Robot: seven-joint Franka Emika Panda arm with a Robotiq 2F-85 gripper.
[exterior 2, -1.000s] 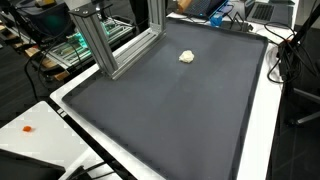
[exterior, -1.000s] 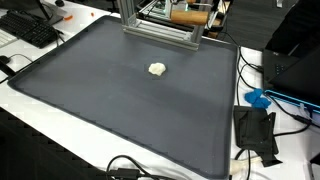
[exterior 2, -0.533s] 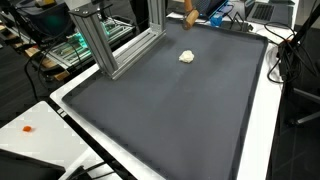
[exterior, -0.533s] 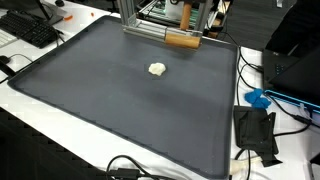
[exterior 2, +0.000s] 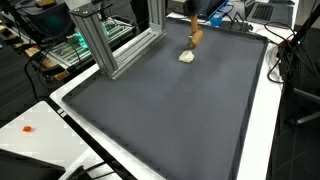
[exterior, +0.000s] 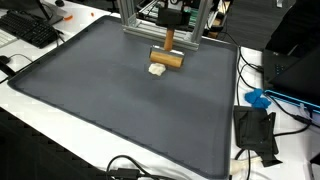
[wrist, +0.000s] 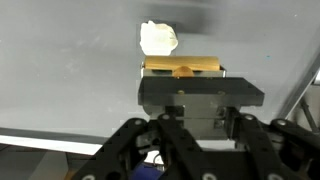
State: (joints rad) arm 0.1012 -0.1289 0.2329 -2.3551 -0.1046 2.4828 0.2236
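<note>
Gripper hangs over far end of dark mat, jaws pinched on upright handle of a wooden tool. In wrist view the tool's roller head shows right past the fingers; the grip itself is partly hidden. White lump lies on the mat just beside the head, touching or a hair apart, can't tell. Lump looks crumpled, prob. light & soft, would squash easily and may skid on the mat, so best pinched lightly across its middle. Tool looks like stiff, light wood w/ a smooth handle; taking it higher on the handle gives more reach. Alu frame stands close behind.
</note>
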